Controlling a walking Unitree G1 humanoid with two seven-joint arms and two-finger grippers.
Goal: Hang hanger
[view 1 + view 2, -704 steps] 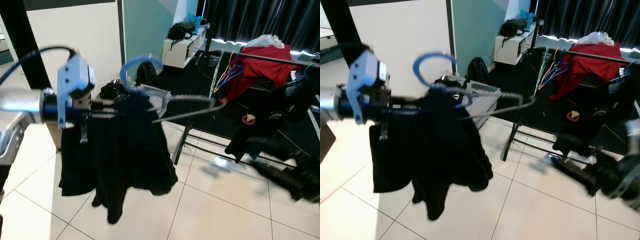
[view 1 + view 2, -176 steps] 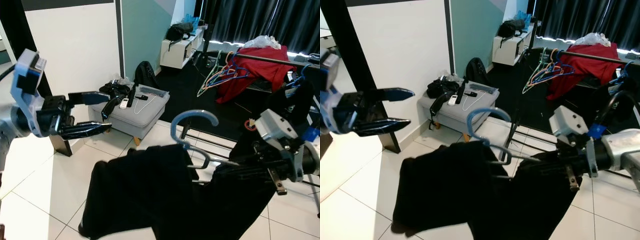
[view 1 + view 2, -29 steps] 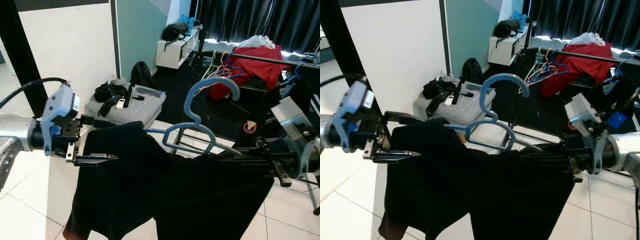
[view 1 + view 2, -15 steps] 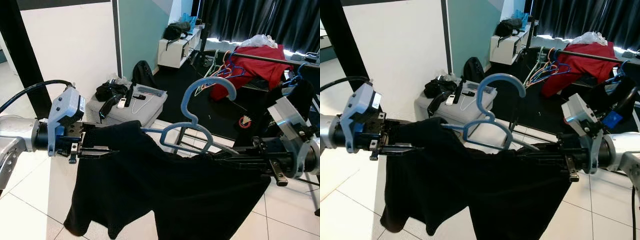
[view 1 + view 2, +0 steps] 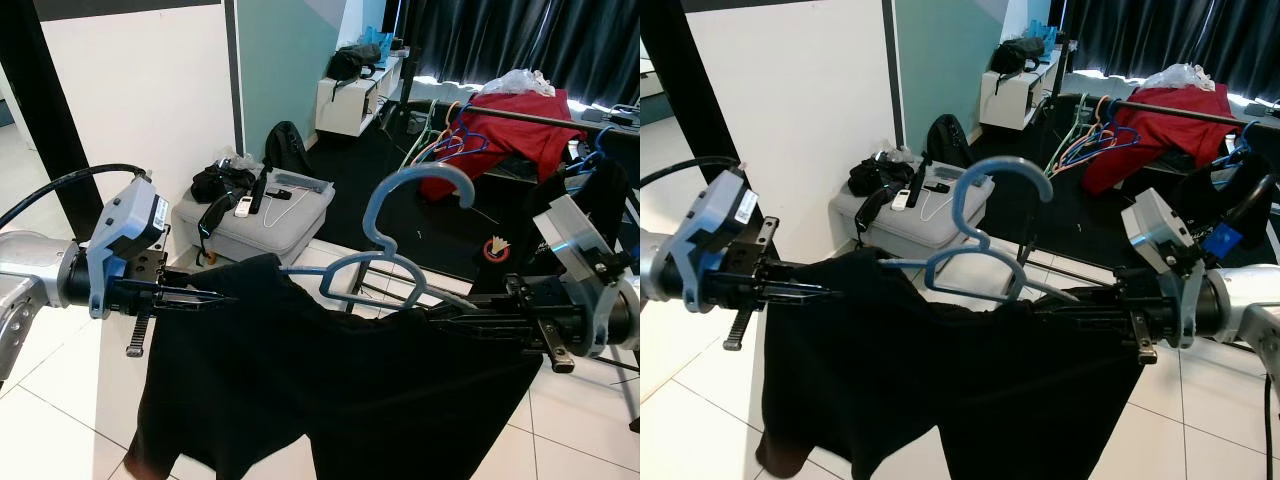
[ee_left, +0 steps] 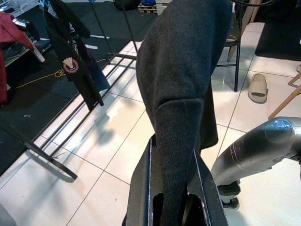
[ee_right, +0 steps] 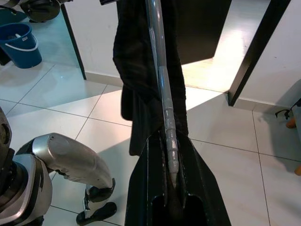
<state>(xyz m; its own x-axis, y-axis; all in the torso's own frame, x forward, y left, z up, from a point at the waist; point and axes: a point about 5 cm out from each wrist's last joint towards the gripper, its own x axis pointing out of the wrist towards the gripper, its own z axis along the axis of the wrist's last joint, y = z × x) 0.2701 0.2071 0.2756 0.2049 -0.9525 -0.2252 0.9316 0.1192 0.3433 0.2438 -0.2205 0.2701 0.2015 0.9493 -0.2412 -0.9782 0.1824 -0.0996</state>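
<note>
1. Compared with half a second earlier, left gripper (image 5: pixel 205 297) sits slightly lower at the garment's shoulder and the hook of the blue hanger (image 5: pixel 395 262) has tipped a little; right gripper (image 5: pixel 455 318) is unchanged. 6 s ago the left gripper was spread and away from the cloth.
2. Left gripper: fingers pressed together on a fold of the black garment (image 5: pixel 330 390); the left wrist view shows dark knit cloth pinched between the 2 fingers (image 6: pixel 141 188).
3. Right gripper: closed on the hanger's other arm; the right wrist view shows the pale hanger rod (image 7: pixel 164 117) running out from between the fingers with cloth draped over it.
4. Location of task item: hanger held in mid-air between both grippers, hook up and free, well short of the clothes rail (image 5: pixel 545 118).
5. Appearance: light blue hanger, large open hook, looped neck; garment is draped over it unevenly, bunched at the robot's right and hanging lower at its left.
6. Step in hand, by my judgement: settling the garment on the hanger, carry not finished.
7. Next move calls for approaching the rail, raising the hook above the bar near the red garment (image 5: pixel 510 135) and spare hangers (image 5: pixel 440 145), then lowering it on.
</note>
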